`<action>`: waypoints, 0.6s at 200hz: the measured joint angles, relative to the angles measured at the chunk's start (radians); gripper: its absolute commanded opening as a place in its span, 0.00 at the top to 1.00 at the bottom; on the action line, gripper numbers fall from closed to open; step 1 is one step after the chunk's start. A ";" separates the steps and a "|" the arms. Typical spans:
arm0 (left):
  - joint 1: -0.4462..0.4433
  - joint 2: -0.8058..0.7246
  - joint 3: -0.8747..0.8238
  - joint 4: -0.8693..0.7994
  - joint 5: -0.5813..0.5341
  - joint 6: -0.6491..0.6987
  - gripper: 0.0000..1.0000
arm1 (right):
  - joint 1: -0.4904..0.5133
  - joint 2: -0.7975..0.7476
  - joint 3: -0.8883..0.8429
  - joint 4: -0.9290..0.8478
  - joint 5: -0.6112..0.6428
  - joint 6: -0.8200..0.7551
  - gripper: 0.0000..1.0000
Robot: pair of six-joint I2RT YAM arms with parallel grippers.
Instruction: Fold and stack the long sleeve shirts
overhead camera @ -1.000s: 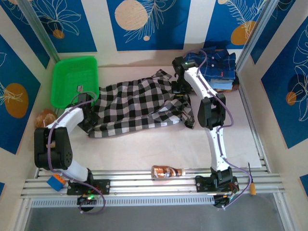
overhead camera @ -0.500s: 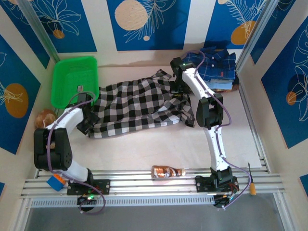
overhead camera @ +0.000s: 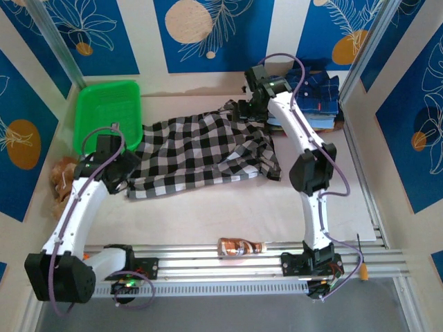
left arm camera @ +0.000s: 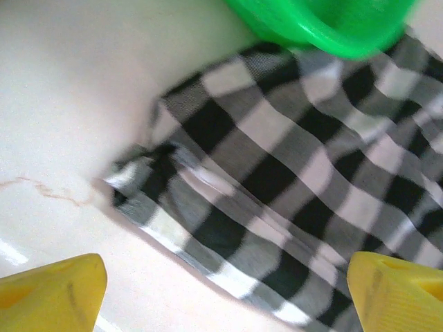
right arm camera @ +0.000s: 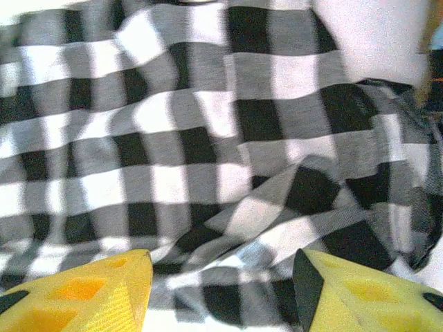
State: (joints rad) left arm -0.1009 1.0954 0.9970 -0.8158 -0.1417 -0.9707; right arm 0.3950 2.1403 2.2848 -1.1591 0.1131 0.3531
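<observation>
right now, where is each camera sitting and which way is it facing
Top external: fixed above and behind the bases, facing down at the table; left arm, right arm and checked shirt show.
Left wrist: on the left arm, facing down at the shirt's corner by the green basket; left fingers apart at the bottom.
Right wrist: on the right arm, facing down at rumpled shirt; right fingers apart at the bottom.
All three share the shirt.

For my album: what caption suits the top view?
Left gripper and right gripper, both open, hover over the checked shirt, spread between basket and folded shirts.
</observation>
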 measured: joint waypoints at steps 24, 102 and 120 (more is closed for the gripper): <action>-0.146 0.002 0.000 0.048 0.059 0.007 0.37 | 0.062 -0.191 -0.242 0.048 -0.097 0.013 0.63; -0.267 0.320 -0.103 0.286 0.157 -0.021 0.58 | 0.096 -0.225 -0.843 0.241 -0.275 0.141 0.80; -0.259 0.378 -0.104 0.308 0.155 -0.014 0.58 | 0.071 -0.183 -0.846 0.280 -0.267 0.159 0.80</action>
State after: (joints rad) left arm -0.3595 1.4734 0.8932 -0.5079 0.0132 -0.9844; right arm 0.4664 1.9568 1.4384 -0.8791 -0.1539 0.5121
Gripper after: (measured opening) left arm 0.420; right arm 0.200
